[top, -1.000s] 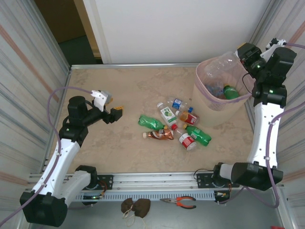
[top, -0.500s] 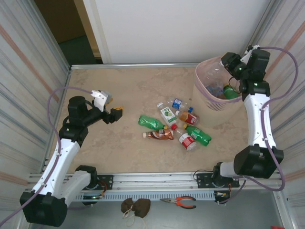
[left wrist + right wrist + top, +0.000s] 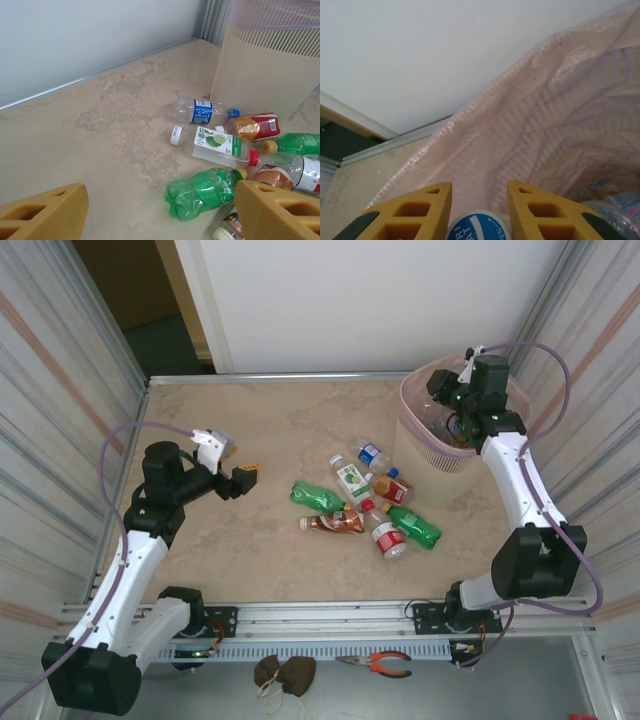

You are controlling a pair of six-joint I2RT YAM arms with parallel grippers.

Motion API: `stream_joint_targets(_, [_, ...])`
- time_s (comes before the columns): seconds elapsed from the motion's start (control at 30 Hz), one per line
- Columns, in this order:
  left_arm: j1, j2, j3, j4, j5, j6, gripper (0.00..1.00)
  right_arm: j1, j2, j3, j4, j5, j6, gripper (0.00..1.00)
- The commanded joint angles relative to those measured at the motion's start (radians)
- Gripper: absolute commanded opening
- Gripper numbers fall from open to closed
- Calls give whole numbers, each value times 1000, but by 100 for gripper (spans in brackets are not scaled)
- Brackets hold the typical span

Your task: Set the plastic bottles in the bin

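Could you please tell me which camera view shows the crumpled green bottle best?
The left wrist view: the crumpled green bottle lies close and large, its dents, label and cap clear. The top external view gives it small, left of the other bottles. The right wrist camera faces into the bin.

- Top external: high above and behind the arm bases, looking down on the whole bench (image 3: 300, 420), far wall at top.
- Left wrist: low over the bench's left side, facing right and far; the left tool (image 3: 160, 212) frames the bottom edge.
- Right wrist: very near the bin (image 3: 530, 125) (pink liner close up), over the right tool (image 3: 477, 207).
- Top and left wrist views share the bottles (image 3: 365, 505) and bin wall.
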Motion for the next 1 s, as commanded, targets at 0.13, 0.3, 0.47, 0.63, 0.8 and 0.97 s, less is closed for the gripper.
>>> stream_joint_targets(0.13, [9, -3, 3, -17, 0, 14, 77, 56, 48, -89, -2, 65, -138, 22])
stream_joint_targets(0.3, [9, -4, 3, -18, 1, 12, 77, 66, 60, -131, 16, 116, -178, 22])
stream_joint_targets(0.47, [9, -7, 3, -20, 1, 13, 77, 50, 71, -118, 10, 146, -194, 28])
stream_joint_targets(0.63, [9, -10, 1, -21, 0, 14, 77, 16, 57, -59, -20, 161, -190, 48])
stream_joint_targets(0.8, [9, -11, 1, -20, 1, 12, 77, -23, 13, 8, -66, 167, -201, 59])
stream_joint_targets(0.97, [9, -2, 2, -15, 13, 12, 77, -56, -43, 53, -129, 174, -210, 62])
